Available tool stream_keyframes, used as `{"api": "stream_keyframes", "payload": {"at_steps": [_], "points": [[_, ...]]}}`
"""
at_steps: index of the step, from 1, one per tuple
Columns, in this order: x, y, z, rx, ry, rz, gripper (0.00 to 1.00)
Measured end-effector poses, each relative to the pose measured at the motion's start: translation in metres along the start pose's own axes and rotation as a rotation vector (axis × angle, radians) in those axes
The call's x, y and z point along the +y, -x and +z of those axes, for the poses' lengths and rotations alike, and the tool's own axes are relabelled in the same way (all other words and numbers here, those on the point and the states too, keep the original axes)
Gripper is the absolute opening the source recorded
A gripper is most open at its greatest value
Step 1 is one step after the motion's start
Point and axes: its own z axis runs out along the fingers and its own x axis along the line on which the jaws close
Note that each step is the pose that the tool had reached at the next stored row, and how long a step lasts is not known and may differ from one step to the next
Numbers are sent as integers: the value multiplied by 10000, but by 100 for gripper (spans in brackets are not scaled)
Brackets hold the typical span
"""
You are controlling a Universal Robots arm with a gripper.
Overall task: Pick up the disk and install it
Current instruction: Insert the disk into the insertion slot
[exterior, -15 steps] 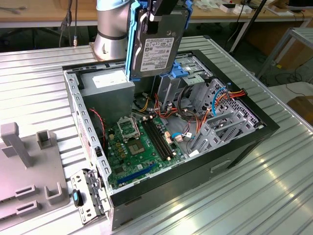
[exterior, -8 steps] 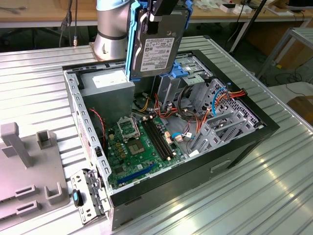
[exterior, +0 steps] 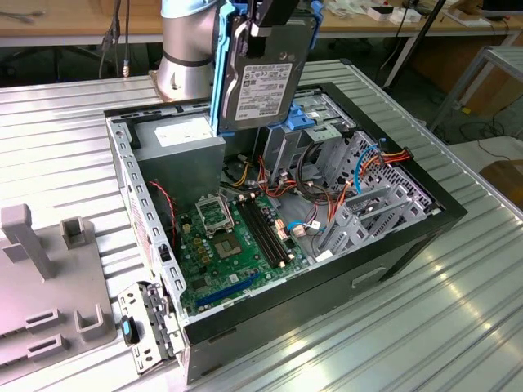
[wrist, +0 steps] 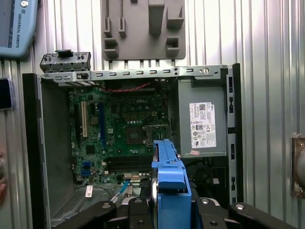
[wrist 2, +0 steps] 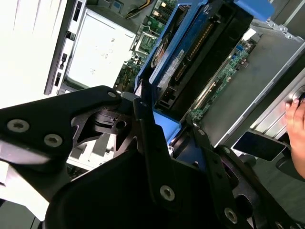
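Toward the table's (exterior: 458, 327) edge on the exterior view's left, a grey fixture plate (exterior: 41, 286). Mid-table, an open computer case (exterior: 384, 261), motherboard bare. Hanging upright above its far end, toward the table's far edge: the disk (exterior: 261, 77). Likely to snag the loose cables (exterior: 331, 200) or jam against the drive cage (exterior: 376, 204) if lowered tilted. Clenched on the disk's blue rails from above, the claw (exterior: 270, 24), parted only by the disk's thickness.

Disk (exterior: 265, 77) upright, blue-railed, suspended above open case (exterior: 437, 196).
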Motion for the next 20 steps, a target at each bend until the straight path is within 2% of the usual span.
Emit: {"api": "stream_keyframes", "payload": {"at_steps": [3, 5, 6, 7, 9, 12, 13, 16, 18, 20], "points": [[-4, -87, 10, 3, 0, 0, 37], [-12, -288, 46, 2, -1, 0, 37], [-23, -339, 56, 4, 1, 0, 37], [-54, -359, 63, 1, -1, 0, 37], [-230, -376, 85, 4, 2, 1, 37], [-412, -370, 105, 3, 3, -11, 37], [-533, -364, 114, 3, 3, -24, 37], [-691, -365, 128, 1, 2, -31, 37], [-756, -402, 130, 2, 4, -33, 37], [-774, -474, 132, 0, 6, -32, 37]]}}
